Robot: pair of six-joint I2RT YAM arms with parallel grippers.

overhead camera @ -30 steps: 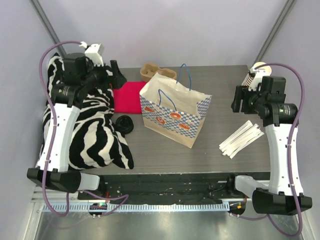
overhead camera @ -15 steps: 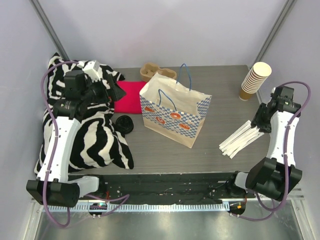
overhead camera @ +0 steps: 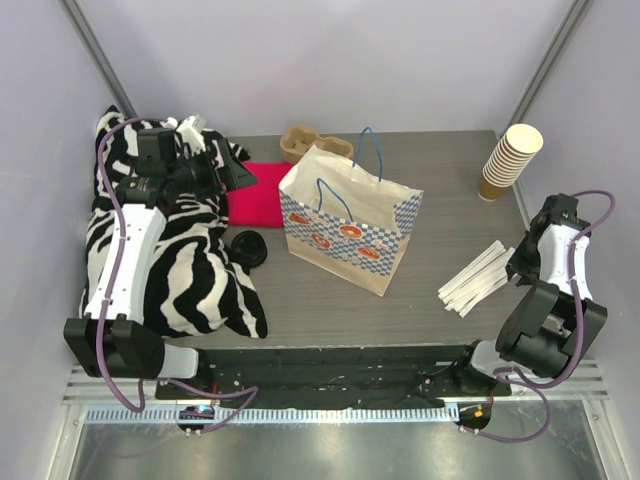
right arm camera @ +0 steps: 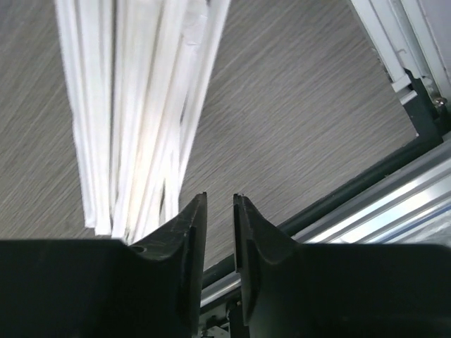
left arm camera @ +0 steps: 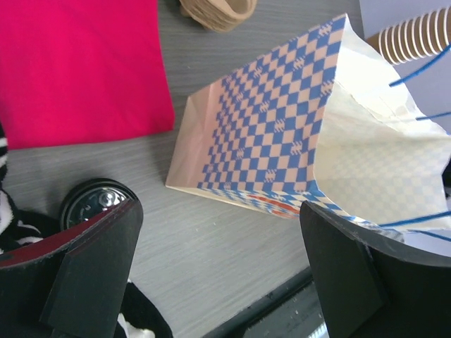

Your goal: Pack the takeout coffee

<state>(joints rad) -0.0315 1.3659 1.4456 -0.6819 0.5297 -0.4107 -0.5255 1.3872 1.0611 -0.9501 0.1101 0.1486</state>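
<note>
The left jaws (left arm camera: 218, 282) stand wide apart with nothing between them, held above the grey wood-grain bench (overhead camera: 330, 300). Straight ahead of them stands the tan paper bag with a blue check pattern and blue cord handles (left arm camera: 268, 134), upright, its mouth open at the top. Ahead and to one side of these jaws lies a flat magenta cloth (left arm camera: 77, 70). Beyond the cloth's far edge sits a tan moulded-pulp cup carrier (left arm camera: 218, 10). A round black plastic lid (left arm camera: 95, 203) lies on the bench just beside one finger (left arm camera: 91, 260) of the left jaws, partly hidden behind it in the left wrist view. It lies at the edge of a black-and-white zebra-striped cloth (overhead camera: 190, 270) that spreads under the left arm.

The right jaws (right arm camera: 219, 201) stand narrow, with a slim gap between them and nothing in it. They point down at the bench, close to its near edge. A loose bundle of white paper-wrapped straws (right arm camera: 141, 105) lies just beside them, fanning away, apart from the fingers. A tall tilted stack of lidless tan paper cups (overhead camera: 508, 160) stands well beyond these jaws, at the far corner.

The small tan paper cup with a black lid shows in none of the views, so I cannot tell where it is.
</note>
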